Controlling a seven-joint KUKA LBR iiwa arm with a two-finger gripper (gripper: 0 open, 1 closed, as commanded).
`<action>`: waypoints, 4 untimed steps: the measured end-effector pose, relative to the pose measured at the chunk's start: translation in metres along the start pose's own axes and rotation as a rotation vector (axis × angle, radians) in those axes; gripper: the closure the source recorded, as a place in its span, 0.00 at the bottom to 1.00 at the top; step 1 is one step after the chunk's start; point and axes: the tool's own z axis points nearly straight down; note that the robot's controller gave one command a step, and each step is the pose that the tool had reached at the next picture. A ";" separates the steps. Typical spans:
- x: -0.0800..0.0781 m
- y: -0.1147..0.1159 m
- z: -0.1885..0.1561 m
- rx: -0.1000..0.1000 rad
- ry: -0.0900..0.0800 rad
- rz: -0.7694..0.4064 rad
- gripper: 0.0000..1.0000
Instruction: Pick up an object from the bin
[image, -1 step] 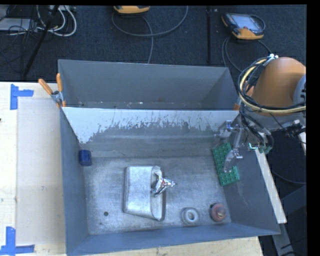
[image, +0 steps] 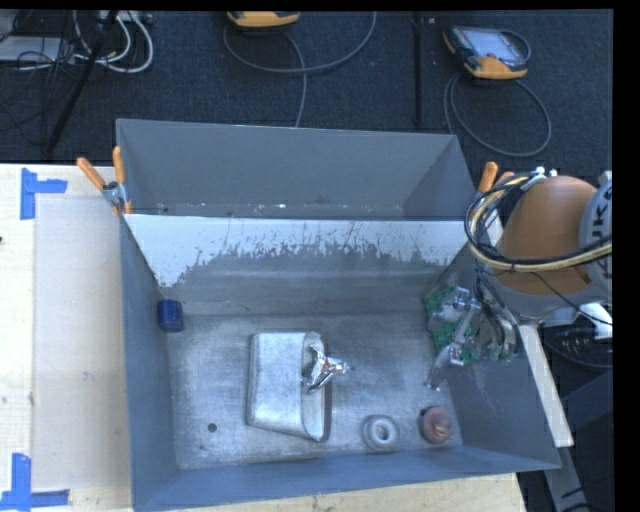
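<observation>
My gripper (image: 457, 345) hangs at the right side of the bin, close to the right wall and above the floor. Just below it, near the front right corner, lies a small reddish-brown round thing (image: 436, 425). To that thing's left rests a small grey ring (image: 380, 432). Nothing shows in the gripper.
A flat silvery-grey pouch (image: 283, 388) lies in the middle of the bin floor with a small shiny metal piece (image: 323, 370) on its right edge. A small blue block (image: 170, 316) sits against the left wall. The arm with its orange cover and cables reaches over the right rim.
</observation>
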 end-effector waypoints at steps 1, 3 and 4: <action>0.060 0.054 -0.020 -0.002 -0.001 -0.045 0.00; 0.071 0.147 0.068 0.002 -0.008 0.089 0.00; 0.065 0.151 0.061 -0.012 -0.033 0.087 1.00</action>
